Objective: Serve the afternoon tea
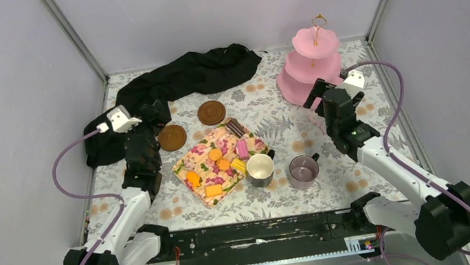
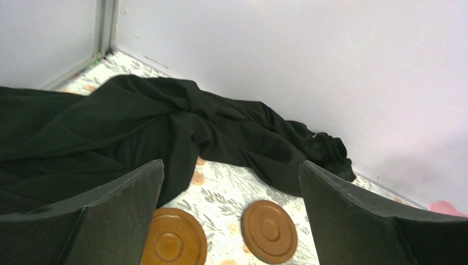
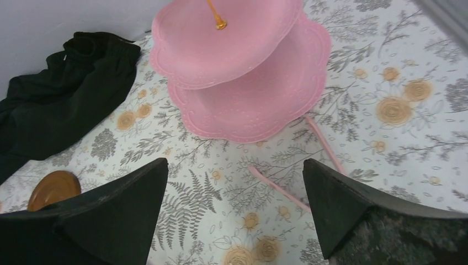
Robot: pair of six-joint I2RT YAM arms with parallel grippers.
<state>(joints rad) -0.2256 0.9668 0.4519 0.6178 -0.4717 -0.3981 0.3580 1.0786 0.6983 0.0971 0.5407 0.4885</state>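
- Toy cakes and biscuits (image 1: 221, 163): grouped on floral napkin (image 1: 195, 153), mid-tabletop, not yet served.
- Cream-lined dark mug (image 1: 260, 169), mauve-grey mug (image 1: 303, 171): upright, just beside the napkin.
- Pink tiered stand (image 3: 243, 72): bare, far right; likely destination for the cakes.
- Brown discs (image 2: 270, 231): bare, probably saucers for the mugs.
- Left jaws, right jaws: spread wide, holding nothing; left faces the discs, right faces the stand.

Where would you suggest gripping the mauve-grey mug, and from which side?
The mauve-grey mug stands upright, mouth open, so probably grip its near rim from above, one finger inside the wall. Its small handle points far-right, toward the right gripper.
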